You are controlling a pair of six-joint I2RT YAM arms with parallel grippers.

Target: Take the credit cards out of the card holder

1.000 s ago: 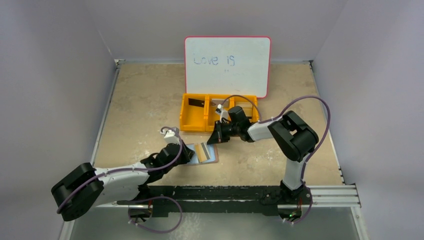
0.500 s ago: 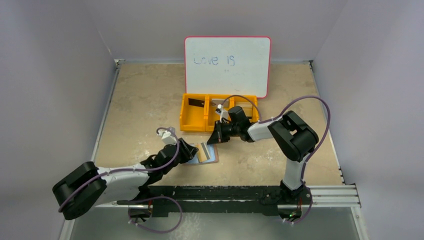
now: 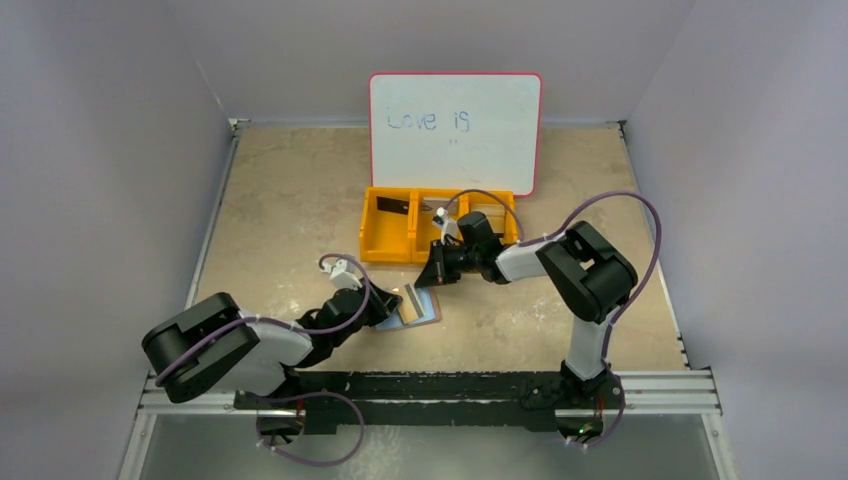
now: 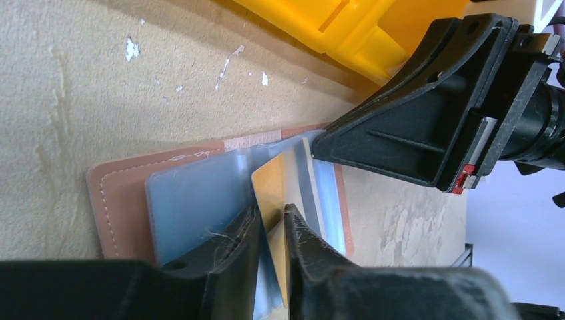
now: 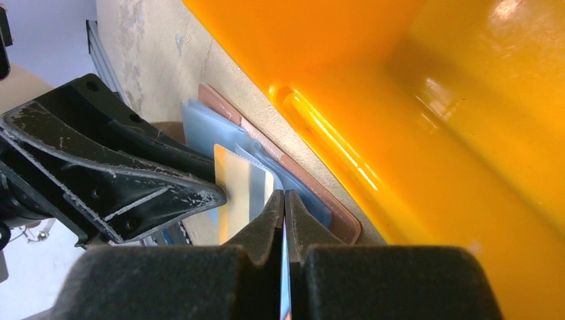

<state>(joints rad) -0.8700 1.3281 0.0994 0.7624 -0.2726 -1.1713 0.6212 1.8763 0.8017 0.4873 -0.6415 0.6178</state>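
Observation:
The brown card holder [image 3: 427, 312] lies open on the table, its blue-grey clear pockets [image 4: 193, 200] facing up. A beige credit card [image 4: 273, 183] with a dark stripe sticks partway out of a pocket, tilted up [image 5: 243, 190]. My left gripper [image 4: 270, 212] has its fingers closed on either side of this card's near end [image 3: 408, 303]. My right gripper [image 5: 284, 195] is shut, with a thin pale-blue pocket edge pinched between its tips at the holder's far corner [image 4: 320, 143]. A black card [image 3: 392, 207] lies in the orange tray's left compartment.
The orange three-compartment tray [image 3: 385, 248] stands just behind the holder, its wall close to my right gripper [image 5: 433, 133]. A whiteboard [image 3: 455, 130] leans against the back wall. The arms' base rail [image 3: 450, 385] runs along the near edge.
My left arm's elbow has swung in toward the centre and its gripper has shifted slightly right. The beige card now stands tilted up from the holder. The right gripper has stayed put.

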